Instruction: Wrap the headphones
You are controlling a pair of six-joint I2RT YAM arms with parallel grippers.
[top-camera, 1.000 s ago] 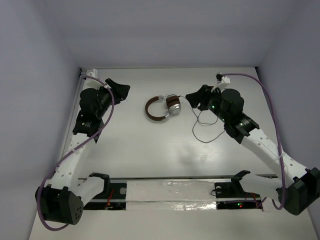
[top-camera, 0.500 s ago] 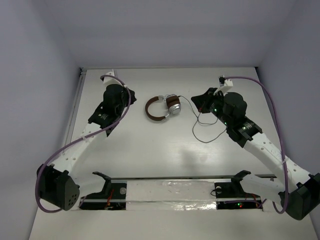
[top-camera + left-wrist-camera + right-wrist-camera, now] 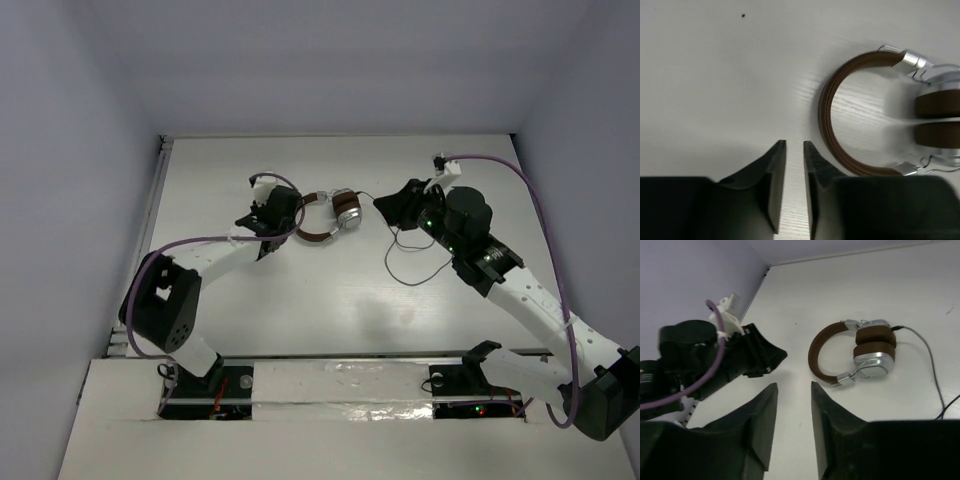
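While headphones (image 3: 347,210) lie between left hand (image 3: 795,145) and right hand (image 3: 794,386) | both barely parted, empty

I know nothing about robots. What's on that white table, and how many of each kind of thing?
Robot arms: 2 (left, right)
Purple cables: 2, one on each arm (left, right)
Headphones: 1 brown and silver pair, with its thin dark cord attached
Total: 5
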